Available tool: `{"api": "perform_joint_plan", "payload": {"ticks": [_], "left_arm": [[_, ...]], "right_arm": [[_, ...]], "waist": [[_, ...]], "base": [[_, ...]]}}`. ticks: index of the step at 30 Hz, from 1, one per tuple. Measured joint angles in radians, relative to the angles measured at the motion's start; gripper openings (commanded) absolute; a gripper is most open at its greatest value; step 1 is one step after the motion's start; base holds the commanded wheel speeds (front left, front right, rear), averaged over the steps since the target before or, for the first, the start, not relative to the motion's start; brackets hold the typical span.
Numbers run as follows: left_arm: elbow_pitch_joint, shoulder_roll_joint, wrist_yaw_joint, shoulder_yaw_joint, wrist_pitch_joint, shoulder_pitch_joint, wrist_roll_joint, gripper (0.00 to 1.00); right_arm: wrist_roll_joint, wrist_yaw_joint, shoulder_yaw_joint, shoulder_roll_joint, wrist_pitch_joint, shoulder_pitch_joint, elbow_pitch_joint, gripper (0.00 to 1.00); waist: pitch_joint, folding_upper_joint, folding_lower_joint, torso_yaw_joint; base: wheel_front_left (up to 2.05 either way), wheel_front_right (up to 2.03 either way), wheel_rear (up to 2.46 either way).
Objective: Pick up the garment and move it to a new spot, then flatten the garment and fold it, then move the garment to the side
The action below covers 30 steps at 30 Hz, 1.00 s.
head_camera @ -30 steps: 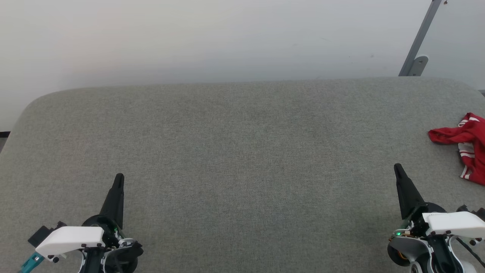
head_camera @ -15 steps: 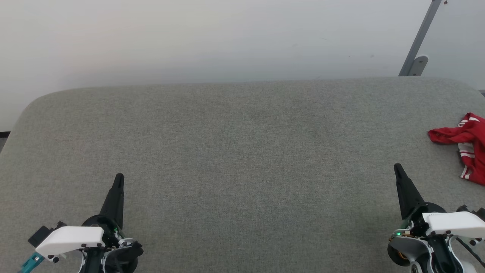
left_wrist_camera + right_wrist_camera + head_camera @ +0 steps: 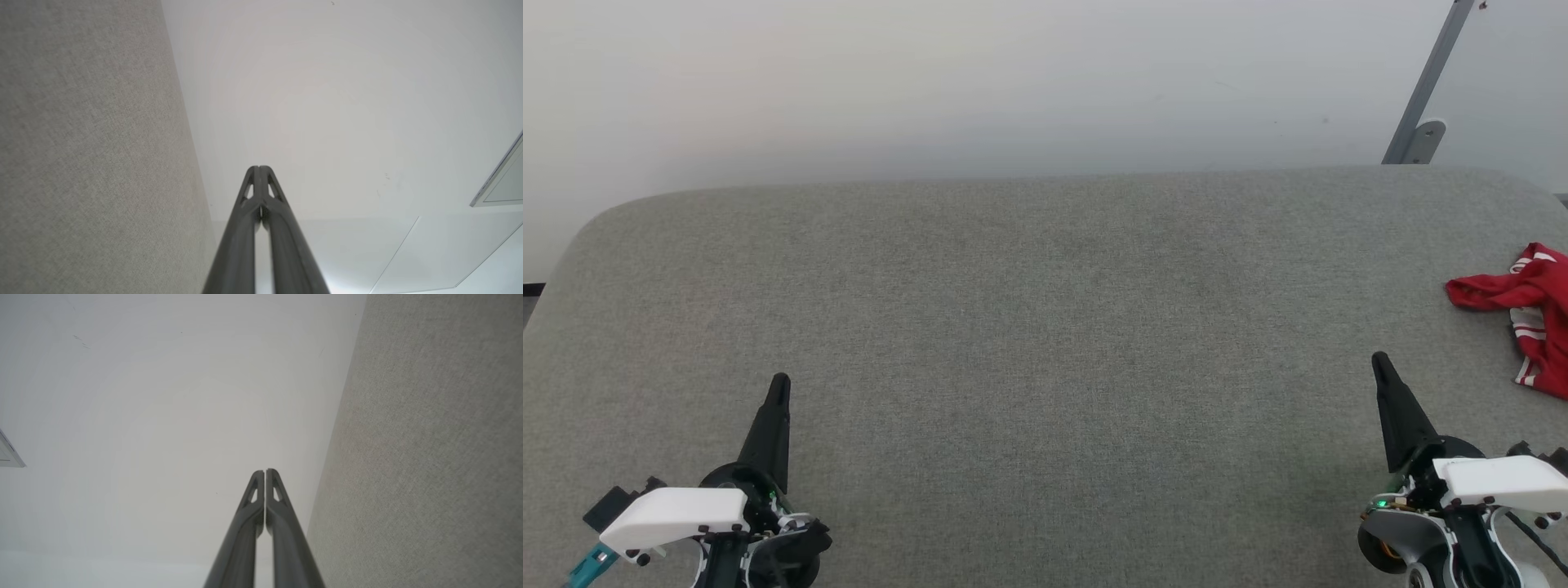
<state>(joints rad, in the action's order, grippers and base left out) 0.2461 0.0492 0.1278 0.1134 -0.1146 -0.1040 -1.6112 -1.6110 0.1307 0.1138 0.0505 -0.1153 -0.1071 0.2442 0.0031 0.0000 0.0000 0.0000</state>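
One garment (image 3: 1523,306), crumpled bright red thin fabric with red-and-white striped trim: heaped at right edge of grey fabric-covered bench (image 3: 1045,327). Dark two-fingered left claw (image 3: 779,384): clenched, empty, at lower left. Dark two-fingered right claw (image 3: 1379,359): clenched, empty, near garment, not touching.

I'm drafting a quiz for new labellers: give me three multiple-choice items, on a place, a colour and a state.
1. Where on the grey fabric-covered table does the crumpled red thin-fabric T-shirt lie? A. far right B. centre C. left corner
2. What colour are its stripes? A. blue B. white C. black
3. How are the dark-fingered left gripper and right gripper? A. both open B. shut on cloth C. both shut, empty
Key: 1 A, it lies at the head view's right border; 2 B, white bands cross the red; 3 C, each wrist view shows fingers pressed together, nothing between.
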Motion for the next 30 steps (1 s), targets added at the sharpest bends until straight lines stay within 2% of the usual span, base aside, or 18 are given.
{"api": "perform_joint_plan", "payload": {"ticks": [30], "left_arm": [[0.000, 0.000, 0.000, 0.000, 0.000, 0.000, 0.000, 0.00]], "right_arm": [[0.000, 0.000, 0.000, 0.000, 0.000, 0.000, 0.000, 0.00]], "waist": [[0.000, 0.0000, 0.0000, 0.000]], "base": [[0.00, 0.00, 0.00]]}}
